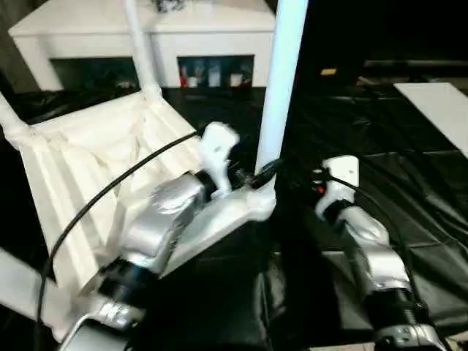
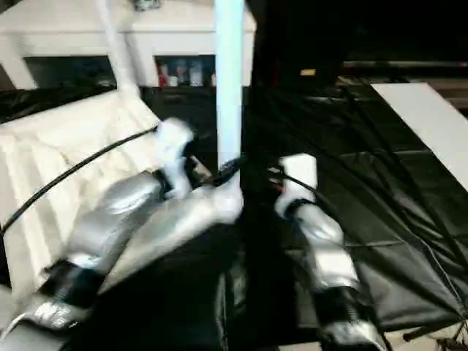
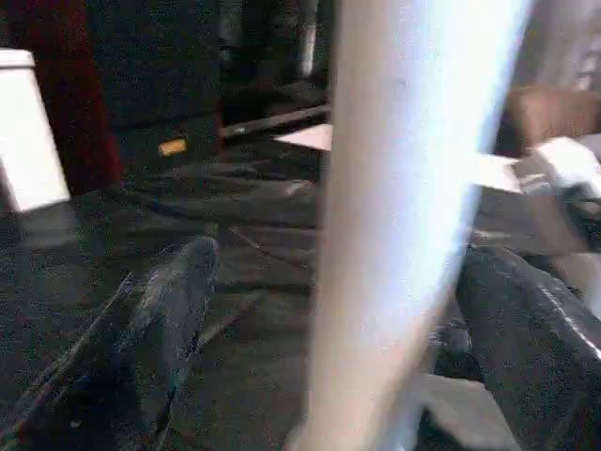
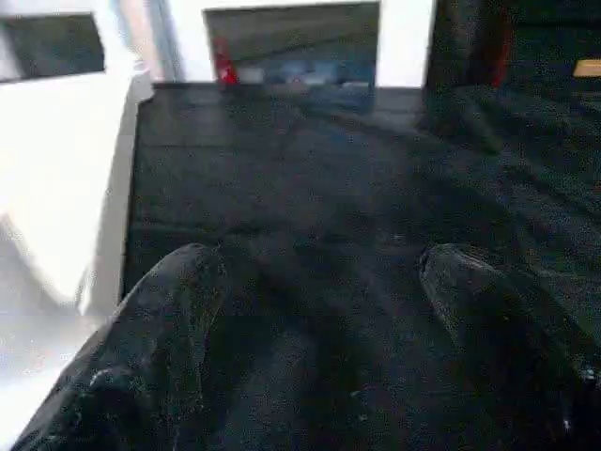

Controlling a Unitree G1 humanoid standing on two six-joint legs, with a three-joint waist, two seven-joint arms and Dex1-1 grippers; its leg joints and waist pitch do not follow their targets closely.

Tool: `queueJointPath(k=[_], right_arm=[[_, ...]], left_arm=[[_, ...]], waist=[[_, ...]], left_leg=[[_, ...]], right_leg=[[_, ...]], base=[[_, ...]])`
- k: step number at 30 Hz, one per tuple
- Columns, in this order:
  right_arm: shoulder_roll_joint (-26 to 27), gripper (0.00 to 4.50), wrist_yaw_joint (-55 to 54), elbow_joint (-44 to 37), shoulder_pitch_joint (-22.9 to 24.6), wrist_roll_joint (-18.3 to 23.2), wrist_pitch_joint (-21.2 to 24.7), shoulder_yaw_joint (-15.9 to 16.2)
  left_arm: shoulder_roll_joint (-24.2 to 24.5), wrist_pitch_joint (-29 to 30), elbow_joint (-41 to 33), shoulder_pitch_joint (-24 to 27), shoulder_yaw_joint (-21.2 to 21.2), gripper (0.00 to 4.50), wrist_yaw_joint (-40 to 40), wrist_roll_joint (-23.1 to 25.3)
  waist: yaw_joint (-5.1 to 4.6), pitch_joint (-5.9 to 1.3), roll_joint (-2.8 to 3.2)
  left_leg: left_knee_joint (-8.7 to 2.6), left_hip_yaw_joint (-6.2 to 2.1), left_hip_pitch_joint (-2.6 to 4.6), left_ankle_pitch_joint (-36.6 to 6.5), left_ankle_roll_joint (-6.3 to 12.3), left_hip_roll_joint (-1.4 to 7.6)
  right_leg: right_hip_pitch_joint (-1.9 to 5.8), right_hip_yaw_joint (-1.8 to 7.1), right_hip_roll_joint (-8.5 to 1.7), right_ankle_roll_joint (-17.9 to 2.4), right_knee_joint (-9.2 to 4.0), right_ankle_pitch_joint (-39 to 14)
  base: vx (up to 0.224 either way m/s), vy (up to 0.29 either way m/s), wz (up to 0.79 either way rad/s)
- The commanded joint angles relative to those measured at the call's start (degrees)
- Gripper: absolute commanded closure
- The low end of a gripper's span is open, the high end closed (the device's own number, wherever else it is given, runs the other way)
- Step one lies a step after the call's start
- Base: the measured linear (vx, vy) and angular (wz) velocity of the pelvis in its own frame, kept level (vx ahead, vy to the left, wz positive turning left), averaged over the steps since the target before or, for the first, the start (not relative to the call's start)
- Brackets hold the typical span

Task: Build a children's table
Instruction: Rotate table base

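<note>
Honestly, nothing readable from where I'm standing. There's some pale marking on the black cuff of the left arm [image 1: 110,313], but it's a smear, can't make out a single letter. The small yellow tag [image 1: 328,72] on the dark unit at the back is just a blank-looking patch. No brands, no numbers anywhere.

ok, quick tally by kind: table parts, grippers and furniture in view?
Tabletop: 1
Upright legs: 4 (near, far, left corner, lower left corner)
Grippers: 2 (left gripper, right gripper)
Cabinet: 1
Total: 8
</note>
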Motion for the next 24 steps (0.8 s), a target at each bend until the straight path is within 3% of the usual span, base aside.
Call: queueJointPath(k=[1, 3, 4, 6, 8, 12, 15, 17, 18, 20, 22, 24], right_arm=[[-1.3, 0.61, 1.11, -2.32, 1.1, -0.12, 0.43, -0.1], [-2.5, 0.61, 2.48, -3.58, 2.26, 0.21, 1.02, 0.13], [-4.79, 0.61, 4.51, -5.3, 3.86, -0.29, 1.88, 0.92], [-7.66, 0.61, 8.14, -7.51, 5.59, -0.96, 3.14, 2.68], [-8.62, 0.61, 9.49, -8.31, 6.19, -1.1, 3.56, 3.31], [-12.21, 0.61, 13.52, -11.06, 7.84, -2.31, 5.2, 5.62], [-13.65, 0.61, 14.41, -12.46, 8.11, -2.58, 6.75, 6.57], [-14.91, 0.61, 16.32, -14.5, 8.72, -1.67, 8.62, 7.35], [-15.31, 0.61, 17.25, -15.25, 8.99, -1.27, 9.29, 7.57], [-16.34, 0.61, 19.27, -16.76, 9.62, -0.82, 10.13, 8.0], [-17.47, 0.61, 21.51, -18.42, 10.26, 0.25, 10.48, 8.15], [-18.14, 0.61, 22.56, -19.54, 10.62, 0.92, 10.91, 8.19]], left_arm=[[1.96, 1.32, -3.54, 1.47, -2.02, 0.06, -4.84, -1.94], [3.95, 2.34, -5.47, 2.73, -3.43, 0.06, -6.6, -1.88], [6.84, 6.03, -7.65, 4.38, -5.44, 0.06, -7.81, -0.93], [9.31, 9.11, -7.71, 5.46, -7.68, 0.06, -6.46, 3.34], [9.9, 11.7, -7.54, 5.75, -8.38, 0.06, -5.45, 4.25], [8.46, 18.69, -4.83, 5.61, -8.99, 0.06, 0.28, 8.89], [8.56, 21.21, -3.76, 4.71, -9.87, 0.06, 2.57, 10.7], [8.61, 24.18, -4.31, 4.85, -9.87, 0.06, 2.6, 10.09], [8.55, 25.04, -4.62, 5.02, -9.73, 0.33, 2.58, 9.9], [7.87, 27.39, -5.42, 5.52, -8.56, 0.41, 3.42, 9.72], [8.48, 29.63, -6.23, 5.89, -8.01, 0.47, 4.17, 10.85], [9.53, 31.69, -7.54, 6.27, -7.84, 0.77, 4.65, 11.3]], waist=[[0.67, -3.95, -0.01], [1.18, -3.76, 0.3], [1.25, -3.77, 0.22], [1.79, -3.68, 0.3], [2.17, -3.96, 0.44], [2.18, -4.03, 0.24], [2.22, -3.95, 0.17], [2.06, -3.68, 0.01], [2.02, -3.57, 0.03], [1.94, -3.57, 0.06], [2.03, -3.69, 0.35], [1.94, -3.6, 0.22]], left_leg=[[-4.65, -0.33, 0.52, -18.02, 1.0, 1.5], [-4.69, -0.2, 0.75, -18.21, 1.05, 1.68], [-4.54, 0.04, 0.93, -18.19, 1.12, 1.6], [-4.49, 0.19, 0.8, -16.32, 1.65, 1.62], [-4.17, 0.33, 1.06, -14.59, 1.74, 1.55], [-4.0, 0.29, 0.58, -12.23, 2.18, 1.55], [-4.04, 0.26, 0.6, -13.5, 2.26, 1.44], [-4.24, 0.1, 0.45, -15.73, 1.74, 1.34], [-4.29, 0.04, 0.54, -17.3, 1.51, 1.34], [-4.27, -0.09, 0.6, -18.19, 1.28, 1.34], [-4.13, -0.09, 0.91, -18.73, 1.27, 1.33], [-4.25, -0.28, 0.74, -19.65, 1.45, 1.29]], right_leg=[[2.96, 1.45, -2.11, -9.9, -4.61, -18.67], [2.8, 1.41, -2.06, -10.7, -4.45, -17.17], [2.67, 1.48, -1.9, -11.1, -4.35, -16.17], [3.02, 1.54, -1.82, -11.15, -4.04, -13.32], [3.01, 1.65, -1.97, -11.41, -3.89, -12.05], [3.6, 1.52, -2.0, -12.18, -3.66, -10.07], [3.58, 1.47, -2.11, -11.59, -4.15, -13.4], [3.67, 1.36, -2.17, -9.93, -4.49, -18.94], [3.35, 1.29, -2.18, -8.75, -4.88, -22.5], [3.25, 1.23, -2.27, -7.7, -5.19, -25.32], [2.96, 1.16, -2.23, -7.11, -5.54, -26.36], [2.93, 0.87, -2.14, -6.44, -5.8, -28.32]], base=[[0.0, 0.0, 0.0], [0.0, 0.0, 0.0], [0.0, 0.0, 0.0], [0.0, 0.0, 0.0], [0.0, 0.0, 0.0], [0.0, 0.0, 0.0], [0.0, 0.0, 0.0], [0.0, 0.0, 0.0], [0.0, 0.0, 0.0], [0.0, 0.0, 0.0], [0.0, 0.0, 0.0], [0.0, 0.0, 0.0]])
